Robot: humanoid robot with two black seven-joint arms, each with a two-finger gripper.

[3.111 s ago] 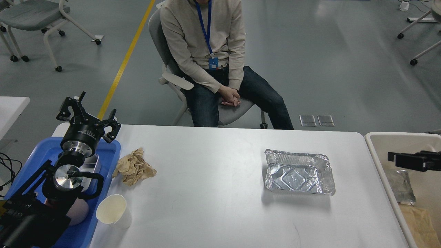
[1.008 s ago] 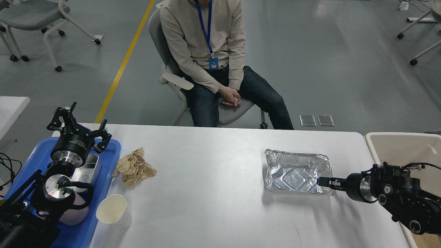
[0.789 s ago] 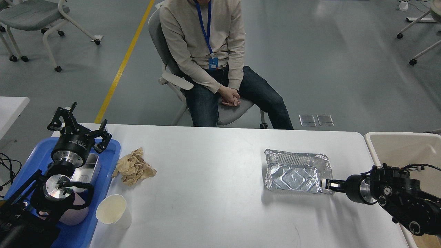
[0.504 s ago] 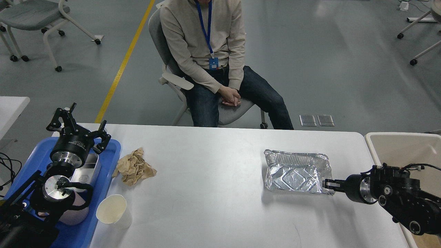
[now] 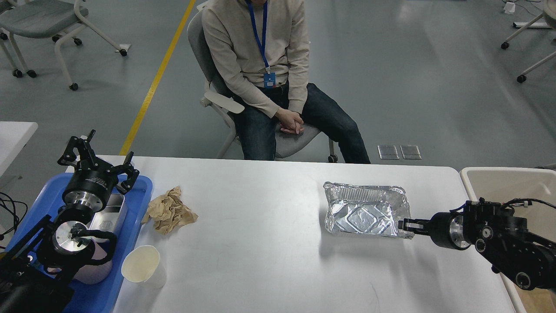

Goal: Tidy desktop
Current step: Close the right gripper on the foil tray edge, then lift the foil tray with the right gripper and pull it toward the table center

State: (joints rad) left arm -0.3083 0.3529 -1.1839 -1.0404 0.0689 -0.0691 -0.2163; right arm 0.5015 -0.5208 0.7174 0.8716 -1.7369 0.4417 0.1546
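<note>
Desktop [image 5: 269, 261] bearing foil tray [image 5: 365, 211] right of centre, long axis running left-right; right gripper [image 5: 405, 226] nearer, clamping its near-right rim corner; left gripper [image 5: 96, 156] hanging spread, well apart.

Desktop [image 5: 269, 261] white; foil tray [image 5: 365, 211] silver, embossed; paper wad [image 5: 168, 211] tan; cup [image 5: 141, 265] cream; tray [image 5: 130, 243] blue; bin [image 5: 499, 174] beige.

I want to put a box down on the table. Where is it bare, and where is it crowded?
The desktop is bare between the crumpled brown paper and the foil tray, and along the near edge. The left end is crowded: the paper, a paper cup and the blue tray. The right gripper is at the foil tray's right corner.
</note>
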